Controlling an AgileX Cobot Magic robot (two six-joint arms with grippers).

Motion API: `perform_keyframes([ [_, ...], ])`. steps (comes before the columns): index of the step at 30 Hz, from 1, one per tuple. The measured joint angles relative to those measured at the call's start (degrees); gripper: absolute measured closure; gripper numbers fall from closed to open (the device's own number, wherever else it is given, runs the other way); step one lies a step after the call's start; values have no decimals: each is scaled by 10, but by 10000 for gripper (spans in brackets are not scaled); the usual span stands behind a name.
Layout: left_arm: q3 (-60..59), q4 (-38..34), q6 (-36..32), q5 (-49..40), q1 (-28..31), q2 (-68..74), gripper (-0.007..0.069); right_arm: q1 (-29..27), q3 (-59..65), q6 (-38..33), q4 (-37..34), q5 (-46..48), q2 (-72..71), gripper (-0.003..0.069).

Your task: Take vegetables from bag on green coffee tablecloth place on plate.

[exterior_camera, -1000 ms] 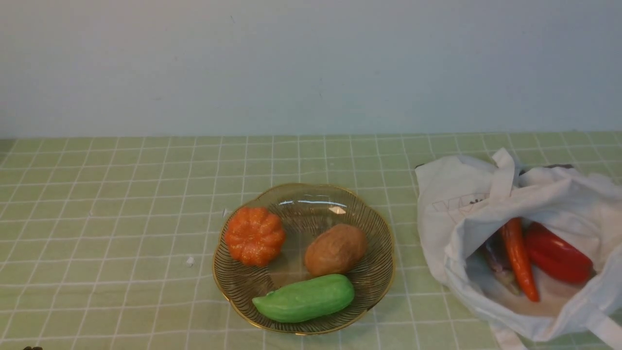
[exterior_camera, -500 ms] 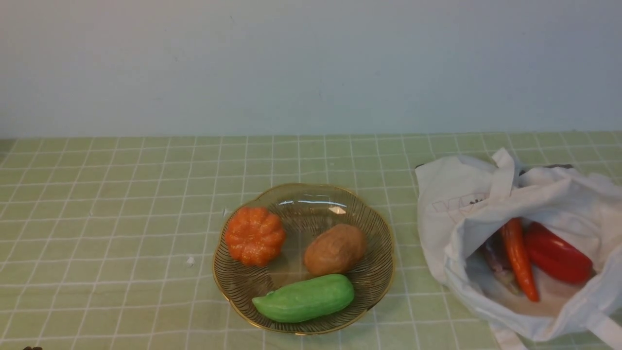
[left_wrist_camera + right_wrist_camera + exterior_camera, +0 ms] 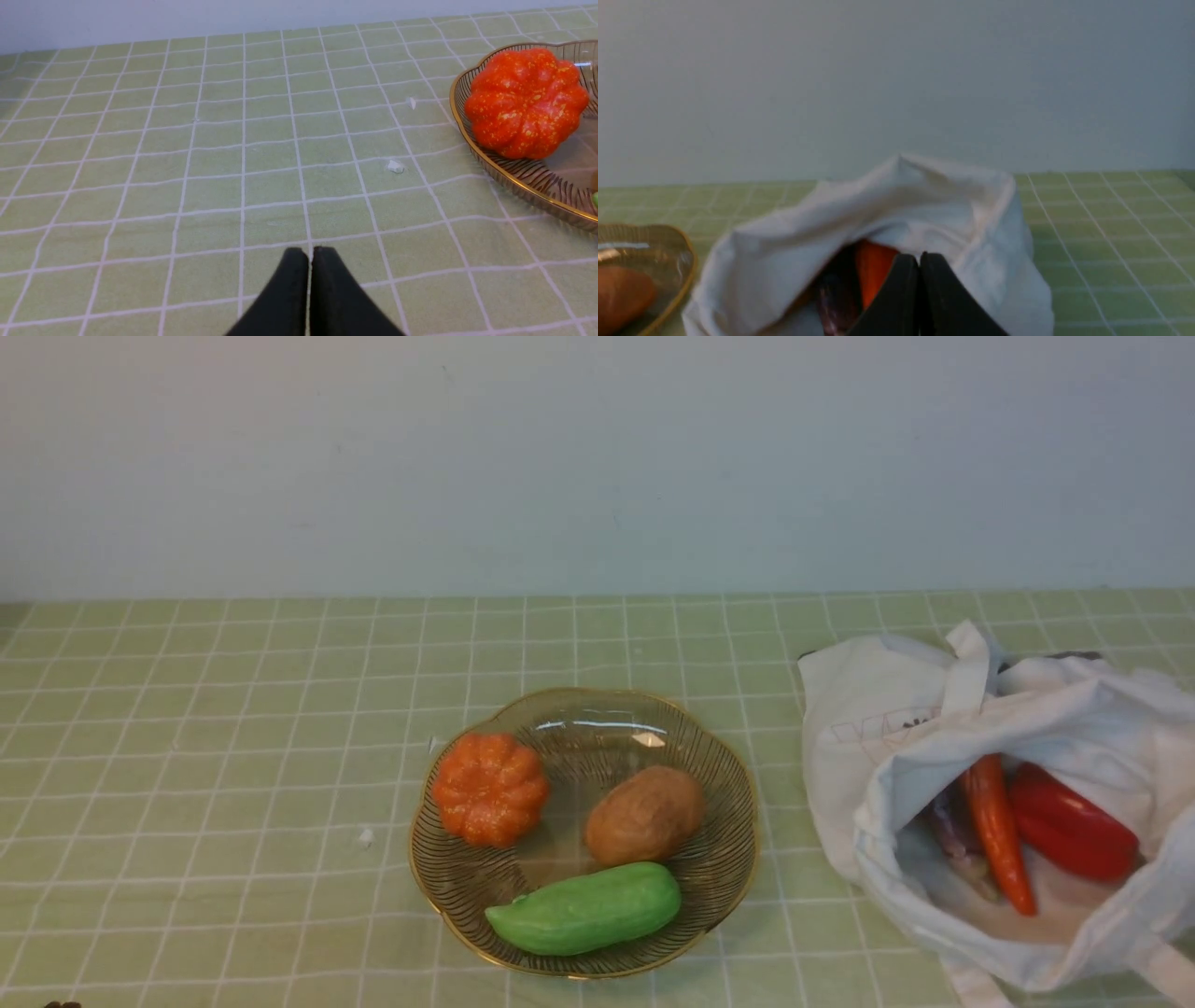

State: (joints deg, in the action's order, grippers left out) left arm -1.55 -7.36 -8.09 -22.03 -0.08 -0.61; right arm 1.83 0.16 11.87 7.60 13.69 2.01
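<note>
Black rubber on both sides: my left gripper (image 3: 309,254) is sitting with its fingers pressed together, empty, over the green coffee tablecloth (image 3: 210,140). Ahead of those fingers and off to one side, the plate (image 3: 719,887) is carrying an orange pumpkin (image 3: 489,789), a brown potato (image 3: 644,814) and the green cucumber (image 3: 586,908). My right gripper (image 3: 919,261) is likewise pinched closed on nothing, facing the mouth of the white bag (image 3: 924,205), where the carrot (image 3: 997,826), red pepper (image 3: 1069,821) and purple eggplant (image 3: 952,835) are lying just beyond my fingertips.
</note>
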Motion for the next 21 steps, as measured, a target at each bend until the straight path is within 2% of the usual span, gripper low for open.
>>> perform_keyframes([
  [3,0,0,0,0,0,0,629,-3,14,1,2,68,-24,673],
  [21,0,0,0,0,0,0,629,-3,12,1,7,79,-26,673],
])
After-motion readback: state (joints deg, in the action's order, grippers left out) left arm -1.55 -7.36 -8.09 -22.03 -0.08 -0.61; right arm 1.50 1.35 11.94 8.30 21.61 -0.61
